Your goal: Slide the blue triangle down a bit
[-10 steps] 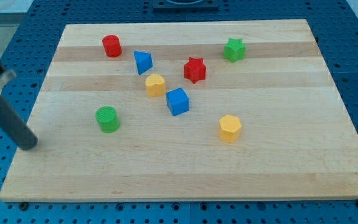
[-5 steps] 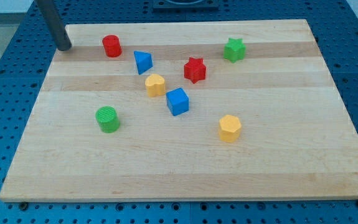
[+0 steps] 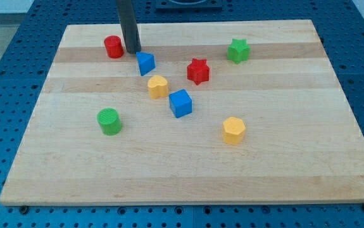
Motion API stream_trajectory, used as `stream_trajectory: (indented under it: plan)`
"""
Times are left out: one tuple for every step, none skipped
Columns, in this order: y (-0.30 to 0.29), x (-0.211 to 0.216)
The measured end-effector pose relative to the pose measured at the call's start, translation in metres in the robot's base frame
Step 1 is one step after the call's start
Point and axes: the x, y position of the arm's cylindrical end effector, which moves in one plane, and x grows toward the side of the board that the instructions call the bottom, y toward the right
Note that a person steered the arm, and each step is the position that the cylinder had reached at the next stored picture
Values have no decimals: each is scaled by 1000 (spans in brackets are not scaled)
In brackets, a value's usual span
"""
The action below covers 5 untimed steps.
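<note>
Camera view. My tip (image 3: 133, 50), a bare rod with no end effector to open or close, rests on the bench (image 3: 295, 164) in the upper left of the frame, between the red cylinder (image 3: 112, 47) and the blue triangle (image 3: 145, 63), just above-left of the triangle. Below the triangle lies a yellow block (image 3: 158, 86).

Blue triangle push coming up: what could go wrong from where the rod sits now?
My tip sits just above and left of the blue triangle block, so the push may be off-centre and send the block rightward or spin it. The yellow block lies close below; too long a slide could bump it. The red cylinder block stands just left of my tip, so any leftward repositioning might nudge it.
</note>
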Motion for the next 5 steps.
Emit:
stream_trajectory:
  plan:
    - [0, 0]
    - [22, 0]
    - [25, 0]
    - [37, 0]
    - [39, 0]
